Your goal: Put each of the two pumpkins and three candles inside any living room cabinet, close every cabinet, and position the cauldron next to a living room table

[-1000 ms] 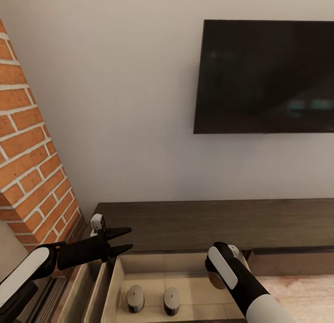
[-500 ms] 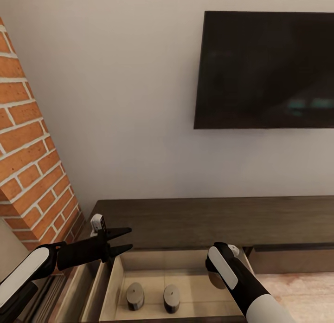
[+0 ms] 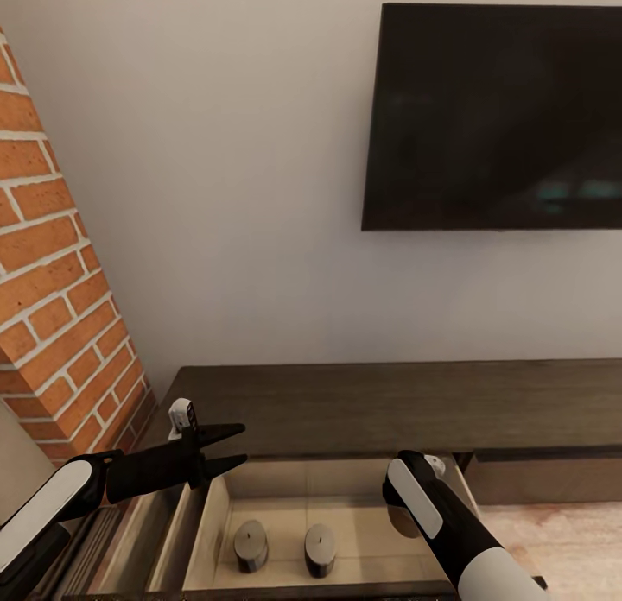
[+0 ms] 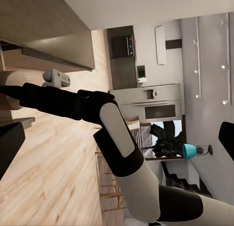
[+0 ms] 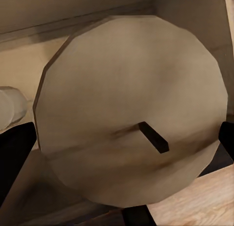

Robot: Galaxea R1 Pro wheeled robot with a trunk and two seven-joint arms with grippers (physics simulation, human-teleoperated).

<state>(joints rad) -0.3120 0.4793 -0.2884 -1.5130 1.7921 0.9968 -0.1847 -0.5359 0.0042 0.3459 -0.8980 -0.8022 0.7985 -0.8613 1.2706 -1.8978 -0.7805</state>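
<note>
A long, low dark wooden cabinet runs along a pale wall beneath a black wall TV, with brick wall to the left. One drawer stands open, showing a pale interior. Two candles stand upright inside, near each other but apart. The right gripper hangs over the drawer's right end, clamped on a third candle — its flat round end and wick face the wrist camera. The left gripper hovers above the drawer's left edge, fingers apart and empty. Judging from this, the candles are nearly stowed — pumpkins, cauldron and closing the drawer seem left.
</note>
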